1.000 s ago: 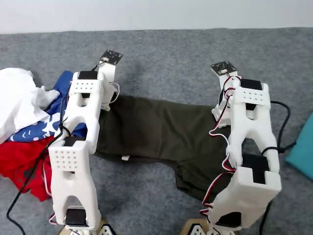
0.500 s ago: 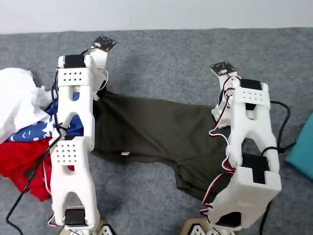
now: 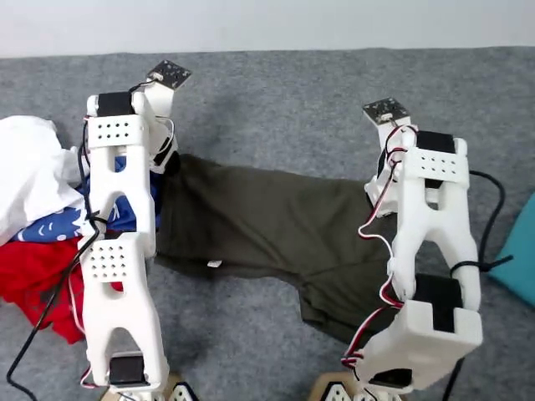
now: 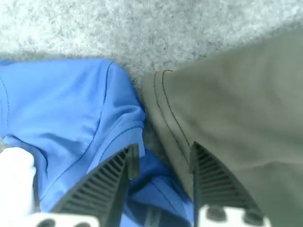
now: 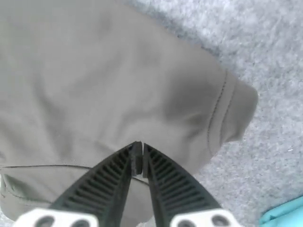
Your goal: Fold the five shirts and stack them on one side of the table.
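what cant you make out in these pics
High view: right arm covers the olive shirt's near corner.
High view: teal cloth cut off by the edge; shirt or not, unclear.
Right wrist view: right hand is shut; whether it pinches the shirt, its own tips hide.

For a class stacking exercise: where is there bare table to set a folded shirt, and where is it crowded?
Bare table: beyond the olive shirt and in front of it, between the arm bases. Crowded: the left side, piled with the white shirt, blue shirt and red shirt; a teal cloth takes the right edge.
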